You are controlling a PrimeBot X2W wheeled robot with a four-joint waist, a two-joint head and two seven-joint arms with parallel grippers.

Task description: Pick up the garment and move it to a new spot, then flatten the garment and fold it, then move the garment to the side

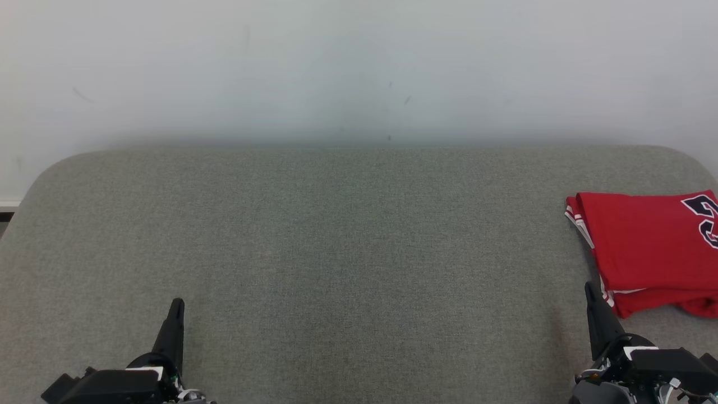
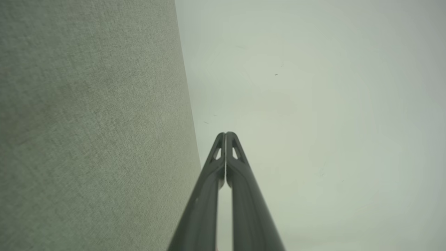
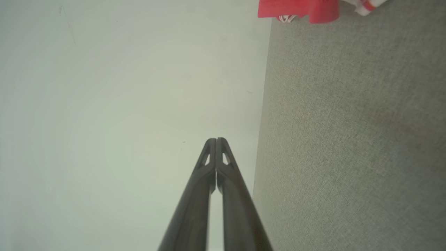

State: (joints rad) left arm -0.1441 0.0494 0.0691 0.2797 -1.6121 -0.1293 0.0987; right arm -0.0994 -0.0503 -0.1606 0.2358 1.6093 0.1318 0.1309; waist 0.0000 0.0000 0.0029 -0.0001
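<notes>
**A:** Left side first. The left hand (image 1: pixel 177 304) sits low at the near left of the grey fabric worktop (image 1: pixel 336 235), clenched tip to tip and holding nothing.

**B:** And the middle?

**A:** Bare weave, with a pale wall (image 1: pixel 359 67) behind. The right hand (image 1: pixel 590 289) is at the near right, also clenched on nothing. Its fingers are just beside the garment (image 1: pixel 645 247); I cannot tell if they touch.

**B:** And the garment?

**A:** A red jersey, folded in layers, at the far right of the worktop and cut off by the picture's edge. It has white striped trim (image 1: pixel 580 224) down its left edge and dark lettering (image 1: pixel 704 216) at the upper right.

**B:** How will it handle?

**A:** I judge it light, soft and limp. It looks like a thin, slick knit, so the layers may slide apart and sag wherever they are unsupported. The best hold is probably a pinch through all layers at the trimmed edge or a corner. The two hands should be set apart so the fold holds together.

**B:** What do the views add?

**A:** The head view gives the overall lay and the lettering. The left wrist view gives the fingers meeting on a hairline, with weave on one side and wall on the other. The right wrist view gives the same closure, and at its top the jersey's red edge with a scrap of striped trim.
</notes>
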